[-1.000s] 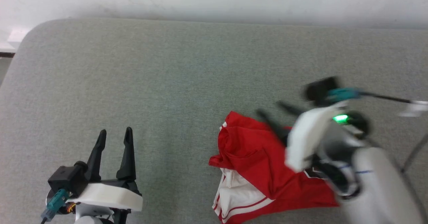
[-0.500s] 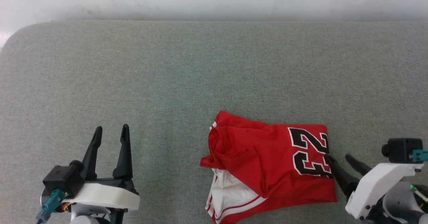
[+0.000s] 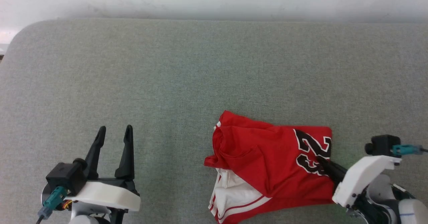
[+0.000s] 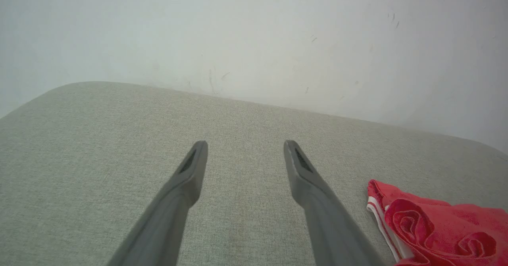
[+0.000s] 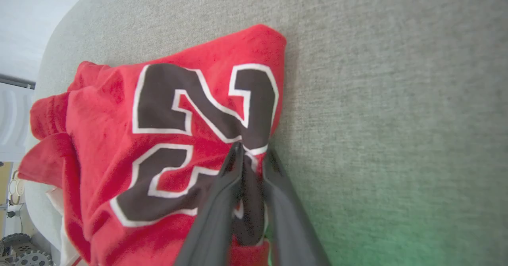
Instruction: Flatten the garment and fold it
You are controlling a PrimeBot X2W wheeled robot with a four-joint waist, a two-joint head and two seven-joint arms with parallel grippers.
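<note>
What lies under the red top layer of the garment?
At the near left corner of the garment, a white part with red stripes sticks out from under the red layer. How far it goes below is covered, so I cannot tell.

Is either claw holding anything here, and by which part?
The right claw pinches the garment at its edge, by the numerals; the left claw is open, holding nothing.

Red garment (image 3: 267,157), black white-outlined numerals (image 3: 312,152), white red-striped sleeve (image 3: 234,194), grey surface (image 3: 167,67)
</note>
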